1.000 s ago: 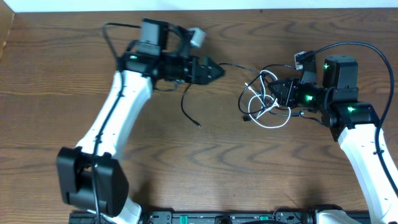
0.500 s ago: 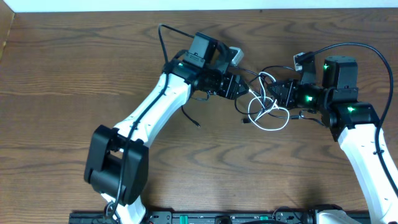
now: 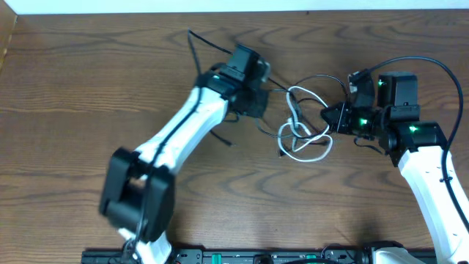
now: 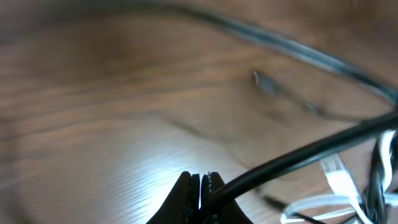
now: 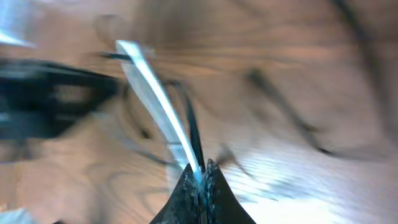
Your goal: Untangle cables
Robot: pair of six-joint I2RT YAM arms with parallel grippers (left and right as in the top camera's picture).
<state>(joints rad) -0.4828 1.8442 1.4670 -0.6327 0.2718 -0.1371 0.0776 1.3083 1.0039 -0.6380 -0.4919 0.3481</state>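
A white cable (image 3: 297,128) and a black cable (image 3: 315,78) lie tangled in loops at the table's centre right. My left gripper (image 3: 262,105) sits at the tangle's left edge. In the left wrist view it (image 4: 200,185) is shut on the black cable (image 4: 311,152), with white loops (image 4: 329,174) blurred at the right. My right gripper (image 3: 327,116) is at the tangle's right side. The right wrist view shows it (image 5: 202,171) shut on the white cable (image 5: 152,93), with a black strand (image 5: 191,134) running right beside it.
A loose end of the black cable (image 3: 223,138) trails under the left forearm. Thick black arm wires (image 3: 194,40) arch over the left wrist and the right arm (image 3: 432,66). The table's far edge (image 3: 234,10) meets a white wall.
My left gripper swung right into the tangle, shut on the black cable, then drew back left. The loops spread leftward with it. The right gripper stayed shut, barely moving.
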